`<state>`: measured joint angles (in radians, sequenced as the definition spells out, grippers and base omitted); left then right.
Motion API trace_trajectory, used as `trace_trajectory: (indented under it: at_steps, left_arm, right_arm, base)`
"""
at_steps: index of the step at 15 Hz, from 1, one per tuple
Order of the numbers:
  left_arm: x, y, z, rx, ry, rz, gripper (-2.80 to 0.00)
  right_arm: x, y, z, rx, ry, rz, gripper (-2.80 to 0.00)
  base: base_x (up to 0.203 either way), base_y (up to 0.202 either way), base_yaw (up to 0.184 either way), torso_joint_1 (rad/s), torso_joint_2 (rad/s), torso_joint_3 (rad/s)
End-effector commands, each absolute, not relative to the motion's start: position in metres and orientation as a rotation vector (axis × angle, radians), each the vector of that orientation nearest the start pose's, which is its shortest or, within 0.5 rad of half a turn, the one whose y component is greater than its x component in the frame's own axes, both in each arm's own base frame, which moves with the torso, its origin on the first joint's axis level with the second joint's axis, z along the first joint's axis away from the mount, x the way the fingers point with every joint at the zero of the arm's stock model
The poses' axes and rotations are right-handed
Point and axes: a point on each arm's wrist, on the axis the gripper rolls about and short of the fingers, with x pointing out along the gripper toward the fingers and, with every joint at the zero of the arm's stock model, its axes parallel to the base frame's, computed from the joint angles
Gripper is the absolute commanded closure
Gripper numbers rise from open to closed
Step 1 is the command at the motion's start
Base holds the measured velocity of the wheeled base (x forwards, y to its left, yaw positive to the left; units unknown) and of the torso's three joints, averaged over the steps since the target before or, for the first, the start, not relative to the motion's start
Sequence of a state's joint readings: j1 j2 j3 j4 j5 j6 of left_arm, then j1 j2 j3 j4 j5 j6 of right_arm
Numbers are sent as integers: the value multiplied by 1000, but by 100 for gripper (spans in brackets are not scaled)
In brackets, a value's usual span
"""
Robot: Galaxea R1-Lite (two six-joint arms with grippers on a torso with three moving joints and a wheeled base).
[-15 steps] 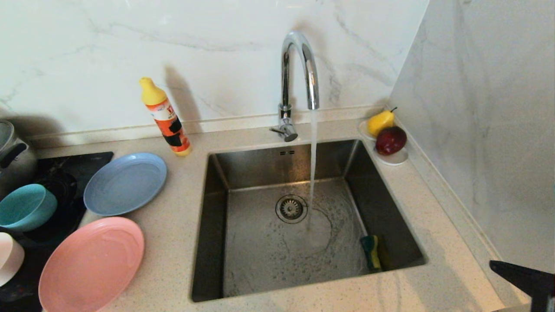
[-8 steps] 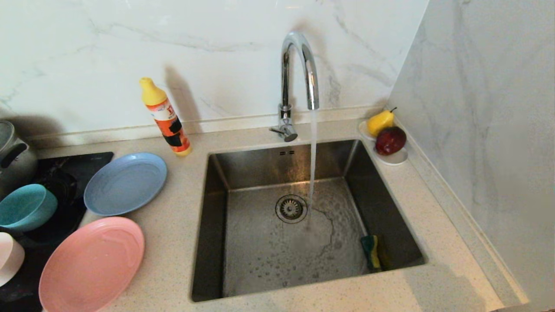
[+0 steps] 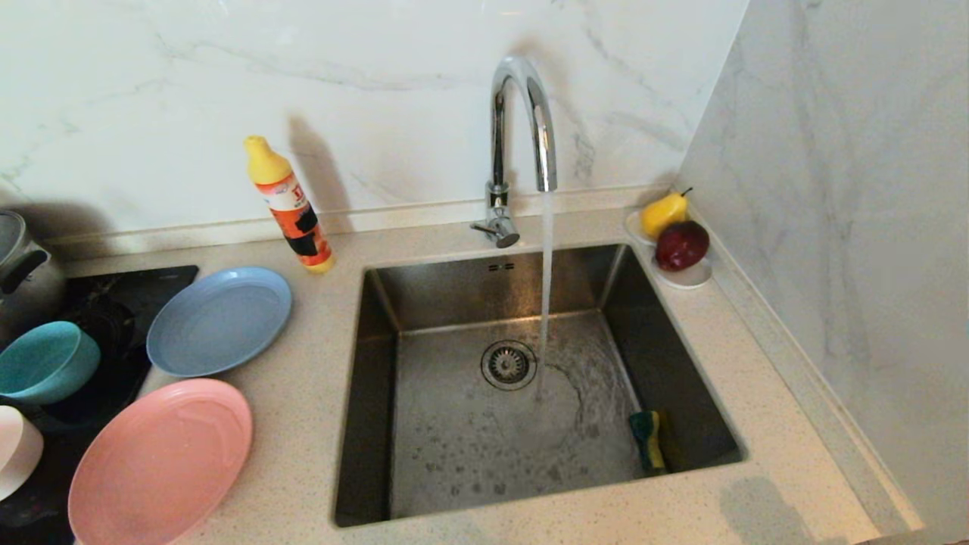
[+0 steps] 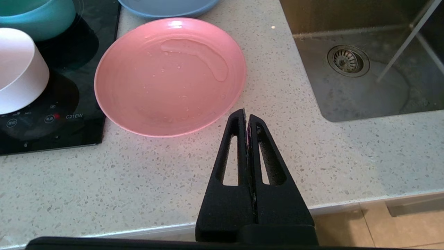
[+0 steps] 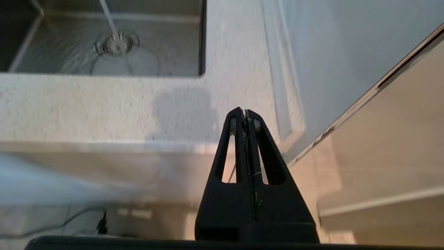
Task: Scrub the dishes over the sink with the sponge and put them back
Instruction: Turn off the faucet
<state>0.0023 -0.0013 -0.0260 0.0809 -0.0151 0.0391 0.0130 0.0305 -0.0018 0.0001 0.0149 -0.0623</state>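
Taking the sink (image 3: 363,393) as landmark and working near to far: both grippers hang off the counter's near edge, out of the head view, the left gripper (image 4: 247,116) left of the sink by the salmon-pink plate (image 4: 170,74), the right gripper (image 5: 245,114) beyond the sink's right near corner, each with fingers pressed together and holding nothing. Judging from this, nothing is in hand yet; a good start is spreading the fingers, then reaching the sponge (image 3: 648,440), which stands on edge against the sink's right wall. Left of the sink lie the grey-blue plate (image 3: 219,319), teal bowl (image 3: 45,362) and pale bowl (image 3: 17,450). The cooktop (image 4: 55,114) under the bowls reads "C21EW"; the bottle (image 3: 290,206) behind the sink's left corner has no legible label.
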Motion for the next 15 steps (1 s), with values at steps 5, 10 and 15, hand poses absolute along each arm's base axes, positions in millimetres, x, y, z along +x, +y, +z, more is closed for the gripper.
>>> trace_trajectory:
  at_steps: [5, 10, 15]
  left_arm:
    - [-25, 0, 74, 38, 55, -13, 0]
    - [-25, 0, 74, 39, 53, -13, 0]
    - [-25, -1, 74, 58, 58, -19, 0]
  right_arm:
    - [-23, 0, 75, -20, -2, 21, 0]
    - [-23, 0, 75, -20, -2, 21, 0]
    - [-23, 0, 75, -20, 0, 20, 0]
  base:
    - [0, 0, 0, 0, 0, 0]
    - [0, 0, 0, 0, 0, 0]
    - [0, 0, 0, 0, 0, 0]
